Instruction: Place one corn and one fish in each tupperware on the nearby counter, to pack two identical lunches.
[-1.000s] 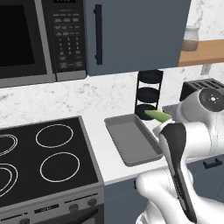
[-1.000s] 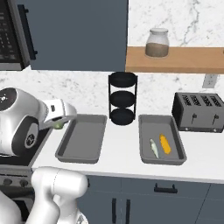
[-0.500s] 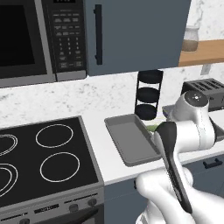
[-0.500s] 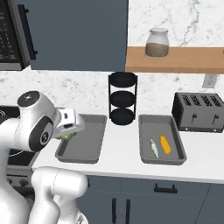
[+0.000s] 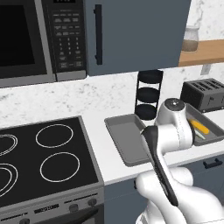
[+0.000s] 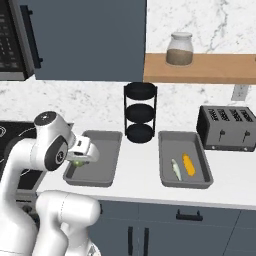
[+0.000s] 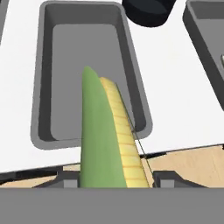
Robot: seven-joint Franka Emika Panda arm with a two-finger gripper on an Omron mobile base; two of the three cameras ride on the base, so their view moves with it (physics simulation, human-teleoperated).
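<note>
Holding one green-husked corn (image 7: 105,140) in tool (image 6: 80,161), two tupperware (image 6: 106,150), one fish (image 6: 176,170)

You can see a black three-tier round rack (image 6: 140,115) standing by the marble wall. A dark slotted toaster (image 6: 227,128) sits off to its right. Above it, a glass jar (image 6: 179,49) stands on a wooden wall shelf (image 6: 210,68). A black stovetop with white rings (image 5: 41,157) lies under a black microwave (image 5: 41,39).

Green-husked corn (image 7: 105,140) with yellow kernel rows; grey tupperware (image 7: 46,65); yellow-orange corn (image 6: 188,164), silver-grey fish (image 6: 176,170); white counter (image 6: 140,172); black toaster (image 6: 227,128); marbled white backsplash (image 6: 75,100).
</note>
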